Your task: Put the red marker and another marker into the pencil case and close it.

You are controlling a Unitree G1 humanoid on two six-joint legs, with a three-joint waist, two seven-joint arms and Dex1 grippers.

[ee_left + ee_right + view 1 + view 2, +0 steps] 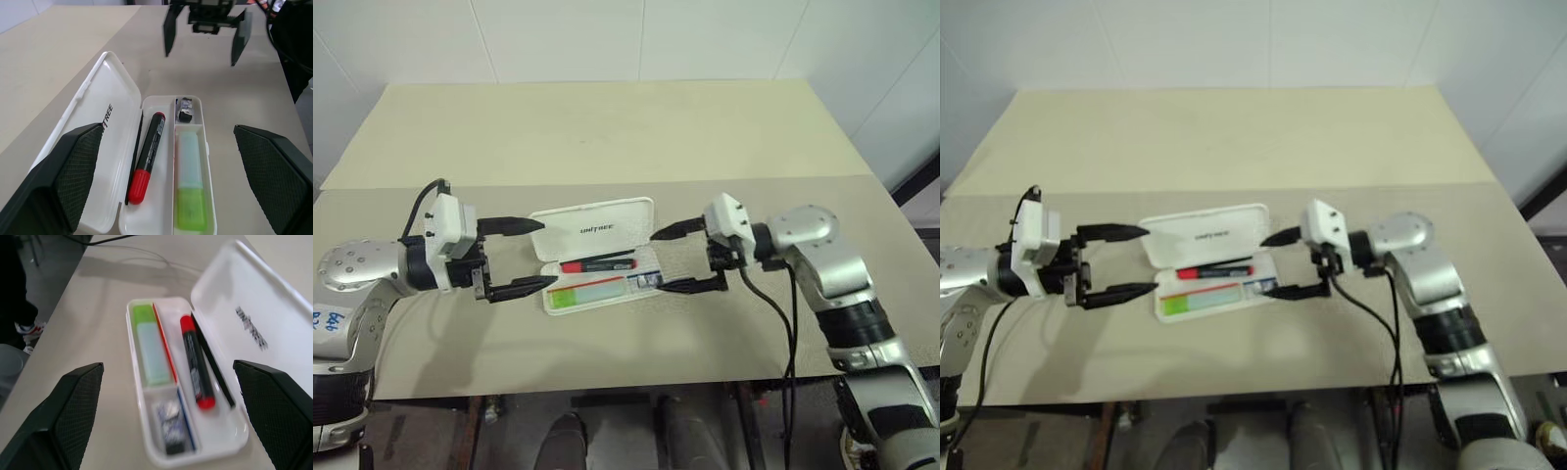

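Closing is the step in hand: the red marker [146,155] and another marker [190,183] already lie side by side in the tray of the pencil case [600,228], which sits on the bench [607,137] between the two pincers with its lid open. The left pincer [516,257] and the right pincer [677,259] both stand wide and empty, one just beside each end. Next, I judge, one pincer must get behind the raised lid and fold it over the tray until it shuts.

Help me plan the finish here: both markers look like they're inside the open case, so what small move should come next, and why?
Probably swing the lid shut. The red marker and the black marker already lie in the pencil case, whose lid stands open on the far side. Both the left gripper and the right gripper are open, empty, flanking the case, so either could reach behind the lid and tip it forward.
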